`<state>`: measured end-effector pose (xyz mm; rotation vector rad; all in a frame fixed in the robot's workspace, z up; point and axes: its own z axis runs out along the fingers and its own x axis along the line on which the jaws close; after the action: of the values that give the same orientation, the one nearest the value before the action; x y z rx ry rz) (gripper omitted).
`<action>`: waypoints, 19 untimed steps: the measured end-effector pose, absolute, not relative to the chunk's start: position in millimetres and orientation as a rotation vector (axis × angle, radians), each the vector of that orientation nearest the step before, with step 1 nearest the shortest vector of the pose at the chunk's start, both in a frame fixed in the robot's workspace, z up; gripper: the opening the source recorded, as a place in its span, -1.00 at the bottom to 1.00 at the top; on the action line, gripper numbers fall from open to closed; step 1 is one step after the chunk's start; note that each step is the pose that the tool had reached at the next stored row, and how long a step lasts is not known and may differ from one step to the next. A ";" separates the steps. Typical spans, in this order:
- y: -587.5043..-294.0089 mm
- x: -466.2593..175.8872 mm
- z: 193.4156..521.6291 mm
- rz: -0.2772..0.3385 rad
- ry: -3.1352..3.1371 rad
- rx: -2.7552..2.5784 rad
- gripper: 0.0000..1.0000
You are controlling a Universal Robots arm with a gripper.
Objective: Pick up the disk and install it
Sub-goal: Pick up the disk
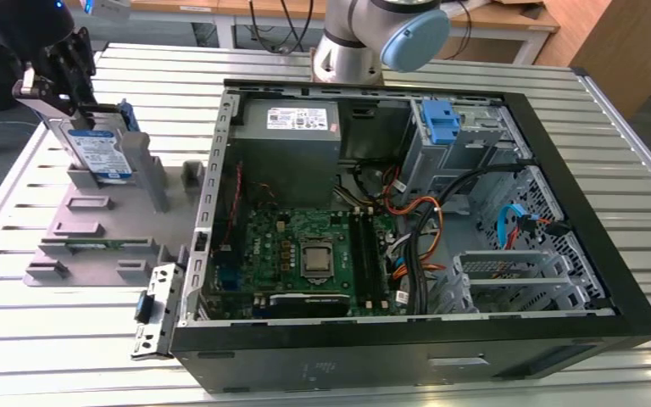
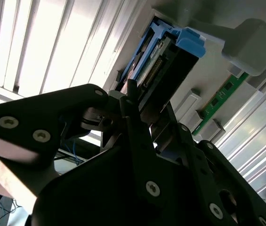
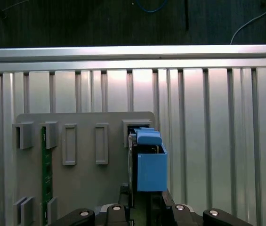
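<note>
Black fingers (image 2: 140,136) clamp the blue-framed silver disk (image 1: 102,153) in its grey plastic stand (image 1: 88,229); lift it straight, without tilting.

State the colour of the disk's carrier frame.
Blue carrier frame, best in the first wrist view.

Place: a robotics lab or engineering workshop.
Desk: I work over a desk (image 1: 631,127) of ribbed aluminium slats, an industrial fixture surface.
Work piece: an open desktop computer case (image 1: 416,360) lies on its side, its motherboard (image 1: 303,254) and wiring bare.
Fixture: a grey plastic stand (image 1: 88,220) with slots and posts sits beside the case.
Robot: my arm's grey-and-blue base (image 1: 354,42) stands at the desk's far edge; my black pincer (image 3: 144,207) hangs over the stand.
Surroundings: wooden workbenches (image 1: 507,21) stand behind, with cables (image 1: 286,17) dangling beneath; loose cords (image 3: 147,5) trail over a dark floor past the desk's edge.
</note>
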<state>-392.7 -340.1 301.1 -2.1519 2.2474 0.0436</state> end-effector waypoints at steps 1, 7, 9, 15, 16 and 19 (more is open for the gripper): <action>-340.1 -392.7 301.1 0.044 2.247 -2.152 -0.29; -340.1 -392.7 302.0 0.044 2.251 -2.148 -0.29; -340.1 -392.7 302.8 0.043 2.252 -2.146 -0.29; -340.1 -392.7 303.1 0.043 2.259 -2.140 -0.29; -340.1 -392.7 303.1 0.043 2.260 -2.139 -0.29; -340.1 -392.7 303.0 0.043 2.261 -2.138 -0.30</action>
<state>-392.7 -340.1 303.0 -2.1376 2.2607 0.0432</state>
